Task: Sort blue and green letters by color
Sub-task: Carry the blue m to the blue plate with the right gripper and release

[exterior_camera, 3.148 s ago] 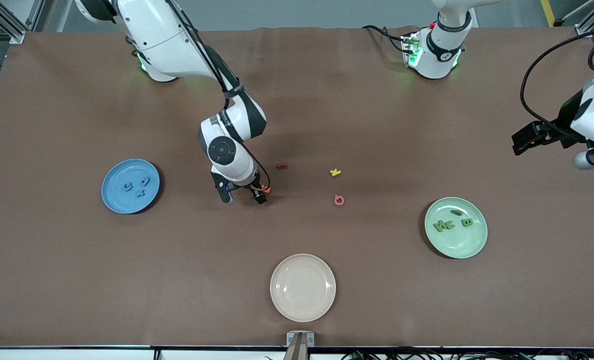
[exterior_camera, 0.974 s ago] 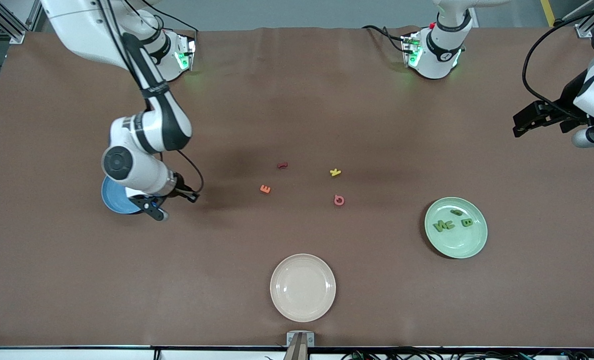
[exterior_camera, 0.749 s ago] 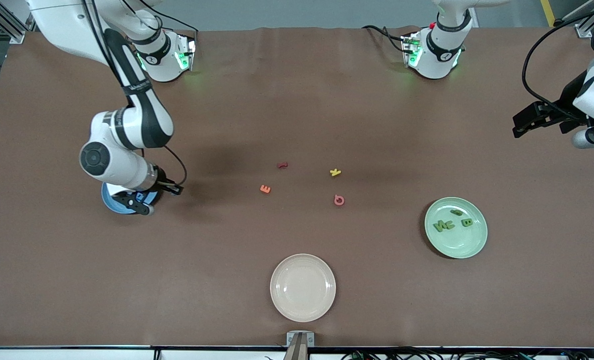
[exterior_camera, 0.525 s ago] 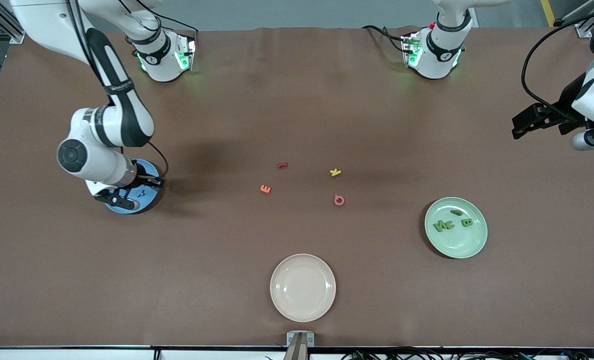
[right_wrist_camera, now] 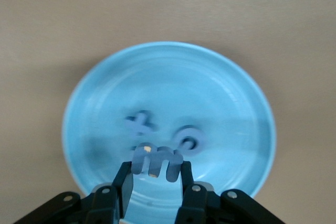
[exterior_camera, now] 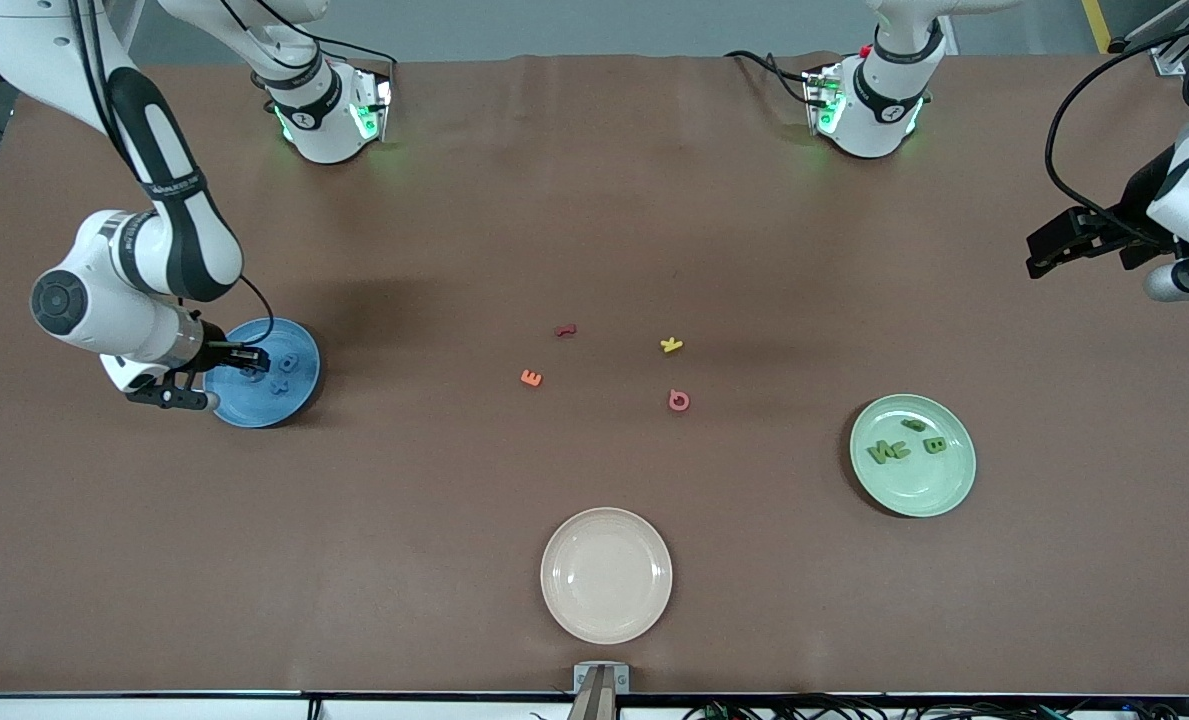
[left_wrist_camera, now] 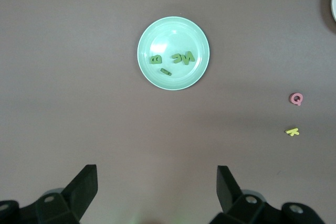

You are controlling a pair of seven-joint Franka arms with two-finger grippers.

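My right gripper [right_wrist_camera: 155, 176] is shut on a blue letter E [right_wrist_camera: 156, 161] and hangs over the blue plate [right_wrist_camera: 247, 129]. On that plate lie a blue x [right_wrist_camera: 139, 124] and a blue a [right_wrist_camera: 188, 139]. In the front view the right gripper [exterior_camera: 216, 372] is over the part of the blue plate [exterior_camera: 294, 402] toward the right arm's end. The green plate [exterior_camera: 959, 482] holds the green letters: an N with a u [exterior_camera: 889, 451], a B [exterior_camera: 935, 444] and a darker bit [exterior_camera: 914, 424]. My left gripper [left_wrist_camera: 157, 192] waits open and empty, high above the table.
An orange E [exterior_camera: 531, 377], a dark red letter [exterior_camera: 565, 330], a yellow K [exterior_camera: 671, 345] and a pink Q [exterior_camera: 679, 401] lie loose mid-table. A cream plate [exterior_camera: 606, 575] stands nearest the front camera. The left wrist view looks down on the green plate [left_wrist_camera: 147, 72].
My right arm has carried the blue E from beside the orange E at mid-table to above the blue plate. The left arm has barely moved.
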